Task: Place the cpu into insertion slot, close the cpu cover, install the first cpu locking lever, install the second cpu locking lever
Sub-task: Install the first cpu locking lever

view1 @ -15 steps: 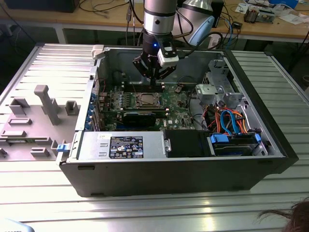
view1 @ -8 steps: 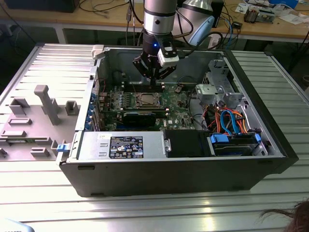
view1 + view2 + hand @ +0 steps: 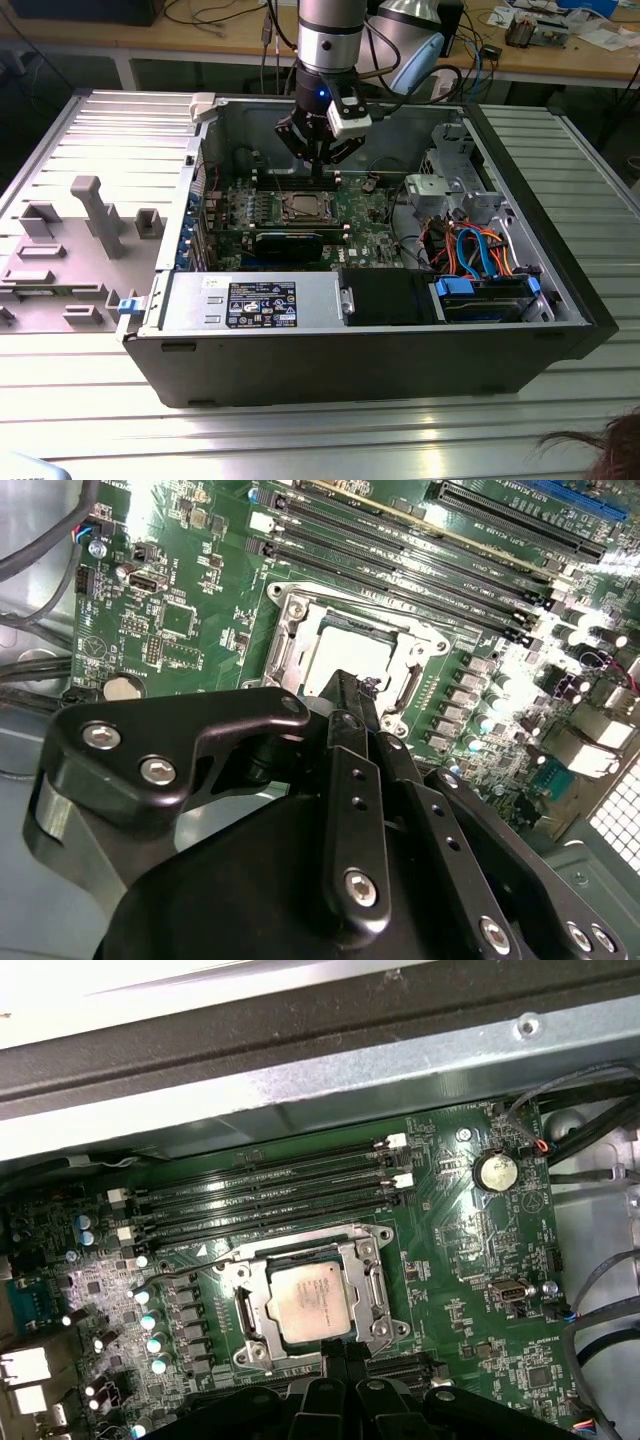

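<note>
First wrist view gives the best look: the cpu (image 3: pixel 312 1300) is already sitting flat in the insertion slot (image 3: pixel 238 1310), pale metal face up, and the cpu cover (image 3: pixel 372 1295) looks folded down around it, its window framing the chip. I can't tell whether either locking lever is latched.

My take on handling: the chip is light, thin and stiff, with a slick metal top and a fragile underside, so you'd only ever pinch it by two opposite edges, never the face. The cover is thin springy sheet metal, best pushed near its free edge.

The gripper (image 3: pixel 345 695) hangs just above the socket's near edge, fingers drawn close together and holding nothing that I can see.

Around it: memory slots (image 3: pixel 265 1195) just beside the socket on the green motherboard (image 3: pixel 450 1260), inside the open computer case (image 3: pixel 520 165) lying on a metal table (image 3: pixel 300 440).
</note>
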You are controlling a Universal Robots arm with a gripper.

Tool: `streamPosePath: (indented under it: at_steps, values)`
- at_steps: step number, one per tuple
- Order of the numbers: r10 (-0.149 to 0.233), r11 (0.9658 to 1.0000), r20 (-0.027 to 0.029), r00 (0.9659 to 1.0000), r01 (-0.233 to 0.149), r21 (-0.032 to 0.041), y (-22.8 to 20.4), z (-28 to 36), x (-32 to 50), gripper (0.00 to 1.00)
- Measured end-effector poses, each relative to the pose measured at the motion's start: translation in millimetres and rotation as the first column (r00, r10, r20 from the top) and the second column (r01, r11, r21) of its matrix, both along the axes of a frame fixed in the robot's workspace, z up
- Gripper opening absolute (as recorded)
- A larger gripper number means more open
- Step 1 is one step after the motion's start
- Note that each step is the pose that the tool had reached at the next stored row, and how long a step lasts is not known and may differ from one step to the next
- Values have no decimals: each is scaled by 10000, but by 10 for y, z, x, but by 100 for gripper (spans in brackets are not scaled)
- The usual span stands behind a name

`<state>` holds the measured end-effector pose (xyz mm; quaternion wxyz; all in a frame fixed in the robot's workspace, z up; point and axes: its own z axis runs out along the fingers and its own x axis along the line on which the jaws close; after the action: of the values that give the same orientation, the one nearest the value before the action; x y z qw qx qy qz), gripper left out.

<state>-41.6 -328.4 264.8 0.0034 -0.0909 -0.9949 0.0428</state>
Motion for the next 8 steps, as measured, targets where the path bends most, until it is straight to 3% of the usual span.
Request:
streamPosePath:
  at_steps: [8]
  values:
    - [118, 9999, -1, 9999, -118, -1, 0, 0, 0, 11]
